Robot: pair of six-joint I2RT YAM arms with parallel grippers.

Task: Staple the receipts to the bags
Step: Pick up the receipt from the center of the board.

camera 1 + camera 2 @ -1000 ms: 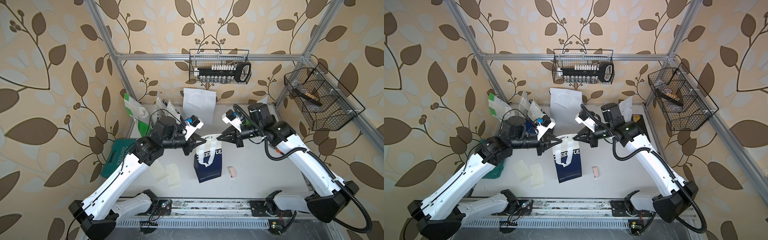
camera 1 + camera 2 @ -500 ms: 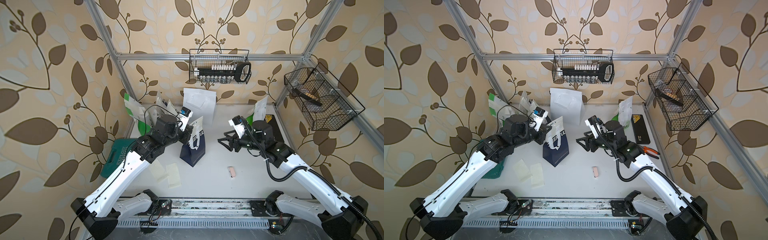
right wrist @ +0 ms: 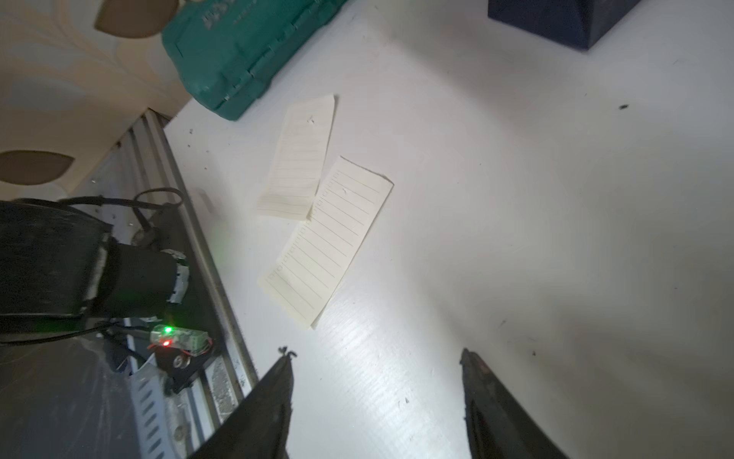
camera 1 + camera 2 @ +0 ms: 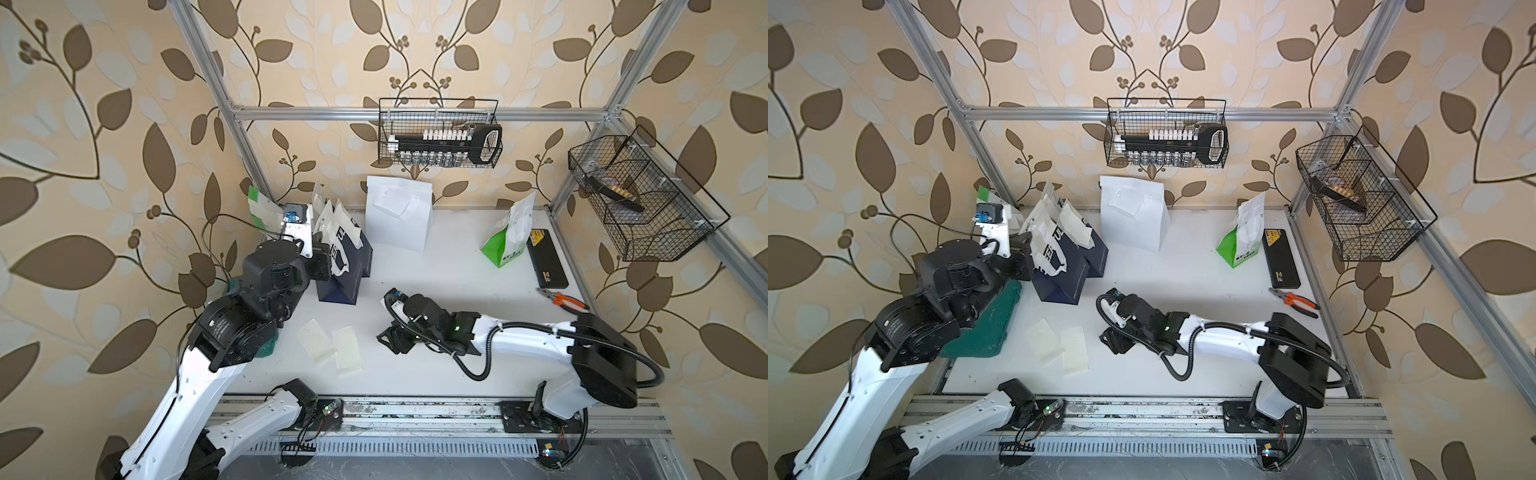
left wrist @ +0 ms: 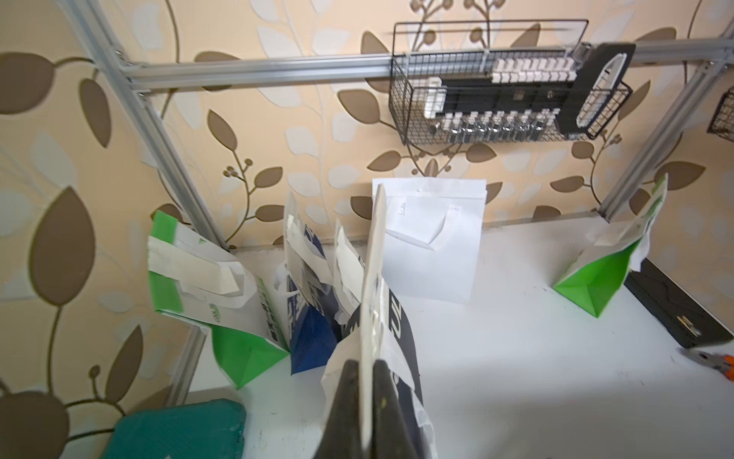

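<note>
My left gripper [image 4: 325,259] pinches the navy bag [image 4: 347,278] at centre left. My right gripper [image 4: 392,340] hangs near two receipts [image 4: 347,349], lower centre.

Side clutter on your bench
You've got a teal plastic tool case [image 4: 992,322] well apart from orange-handled pliers [image 4: 566,300], which lie near a flat black box [image 4: 546,259].

Two cream receipts [image 4: 347,348] lie flat, corners touching; navy bags [image 4: 345,270], green bags [image 4: 505,245] and a white bag [image 4: 397,218] stand behind them.
</note>
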